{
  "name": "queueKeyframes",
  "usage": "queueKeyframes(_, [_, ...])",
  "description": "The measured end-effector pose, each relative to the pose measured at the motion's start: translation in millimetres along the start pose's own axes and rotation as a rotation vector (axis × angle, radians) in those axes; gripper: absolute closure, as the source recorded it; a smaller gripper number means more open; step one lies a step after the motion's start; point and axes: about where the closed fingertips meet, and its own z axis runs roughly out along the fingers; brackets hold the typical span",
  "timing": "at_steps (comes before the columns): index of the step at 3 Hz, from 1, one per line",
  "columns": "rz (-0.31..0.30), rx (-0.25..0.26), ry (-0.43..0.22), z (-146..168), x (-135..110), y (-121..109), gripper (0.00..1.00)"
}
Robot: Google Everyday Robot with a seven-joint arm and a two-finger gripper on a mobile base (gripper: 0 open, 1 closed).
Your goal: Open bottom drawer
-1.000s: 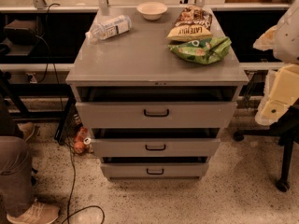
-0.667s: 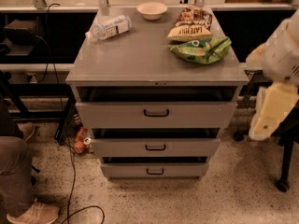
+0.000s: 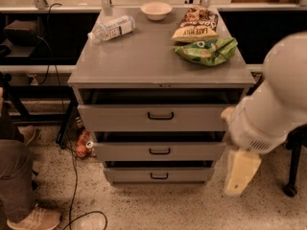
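Note:
The grey metal cabinet stands in the middle of the camera view with three drawers. The bottom drawer is the lowest one, with a plain grey front and a small black loop handle. A dark gap shows above its front. My gripper hangs from the big white arm at the right, just beside the cabinet's right edge, level with the middle and bottom drawers. It is off to the right of the handle and touches nothing.
On the cabinet top lie a water bottle, a white bowl and two snack bags. A person's leg and shoe are at the left. Cables and cans lie on the floor. A chair caster stands at the right.
My arm has swung left and down, from the far right edge to close beside the cabinet's right side. The gripper now hangs lower, near the bottom drawers. The drawers have not moved.

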Motion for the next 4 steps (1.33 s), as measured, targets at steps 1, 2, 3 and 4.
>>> queueKeyframes(1, [0.016, -0.096, 0.005, 79.7, -0.3, 38.1, 0.00])
queueKeyframes(2, [0.022, -0.157, 0.037, 106.9, 15.1, 69.1, 0.00])
queueKeyframes(3, [0.021, -0.156, 0.038, 105.4, 15.3, 68.8, 0.00])
queueKeyframes(4, [0.051, -0.148, 0.049, 132.4, 22.0, 71.0, 0.00])
